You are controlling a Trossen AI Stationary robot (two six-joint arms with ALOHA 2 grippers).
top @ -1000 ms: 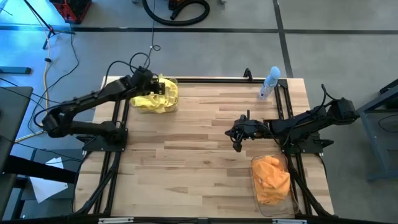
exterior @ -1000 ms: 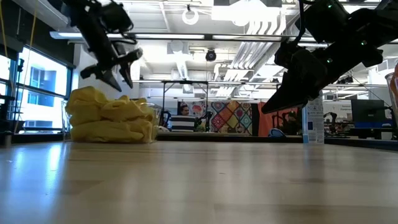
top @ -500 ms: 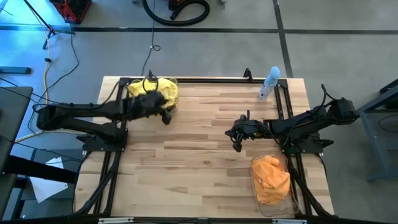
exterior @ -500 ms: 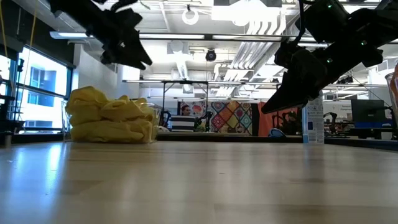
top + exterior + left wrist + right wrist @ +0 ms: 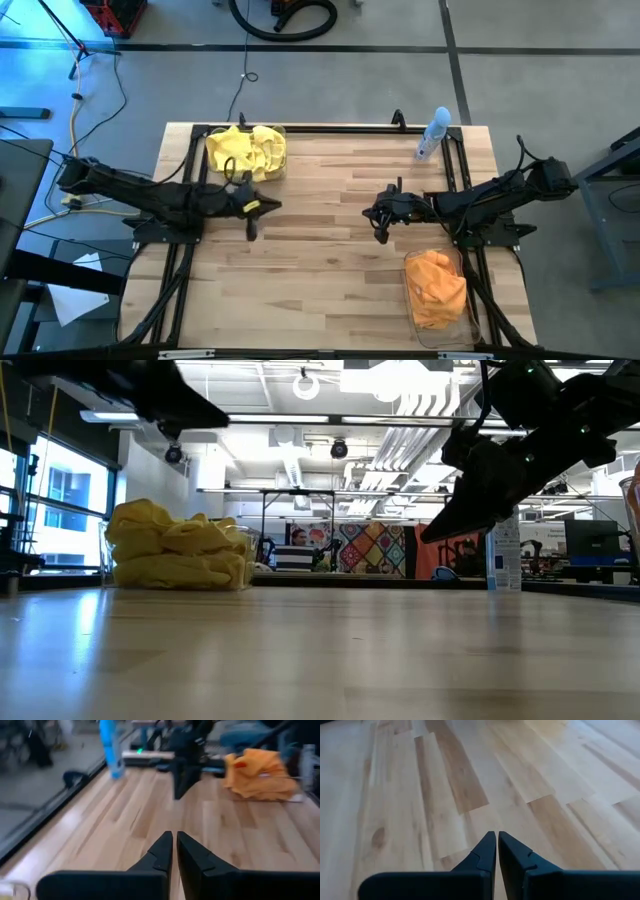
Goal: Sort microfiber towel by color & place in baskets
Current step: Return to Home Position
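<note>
High view, left end effector (image 5: 270,205) pressed together, withdrawn from yellow towels (image 5: 247,150)

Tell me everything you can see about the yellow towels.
The yellow towels are soft, plain, bright yellow cloths crumpled into one heap inside a clear plastic bin at a corner of the table on the left arm's side. The low view shows lumpy folds. The left gripper is apart from them.

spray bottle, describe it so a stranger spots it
In the high view, go to the upper right corner of the wooden table. The spray bottle stands there by the edge. It is slim and pale blue, unlike the soft yellow towels and orange towels.
</note>
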